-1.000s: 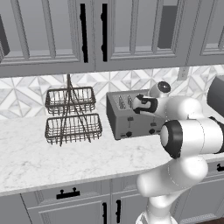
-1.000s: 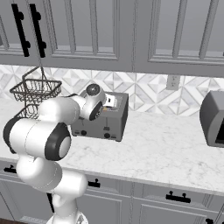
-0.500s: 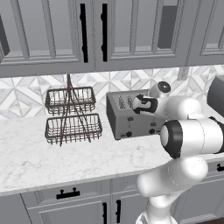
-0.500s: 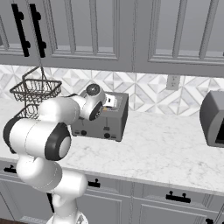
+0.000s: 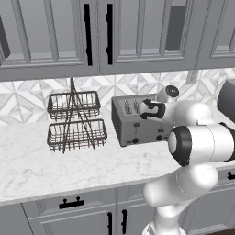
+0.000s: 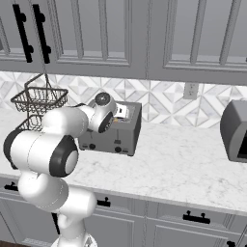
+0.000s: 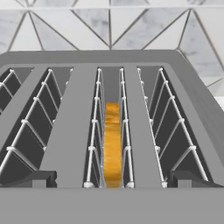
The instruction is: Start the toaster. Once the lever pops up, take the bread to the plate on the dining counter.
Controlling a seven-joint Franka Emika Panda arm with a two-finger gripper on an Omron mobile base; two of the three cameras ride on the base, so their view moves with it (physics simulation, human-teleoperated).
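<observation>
The grey toaster (image 5: 137, 124) stands on the wall counter against the tiled backsplash, also seen as the toaster (image 6: 116, 137) past my arm. From the hand view I look down at a slant at the toaster (image 7: 65, 144) top with its slots. The golden bread (image 7: 112, 144) stands on edge in the middle slot, sunk between the wire guides. My gripper (image 7: 112, 179) is open just above the toaster's top, and its dark fingertips (image 7: 43, 178) stand wide apart on either side of that slot. The same gripper (image 5: 146, 108) hovers over the toaster's right half. The plate and dining counter are out of view.
A wire two-tier basket rack (image 5: 75, 120) stands left of the toaster, and the rack (image 6: 38, 99) shows behind my arm. A dark rounded appliance (image 6: 235, 130) sits on the counter far right. Upper cabinets hang close overhead. Bare marble (image 6: 183, 164) lies right of the toaster.
</observation>
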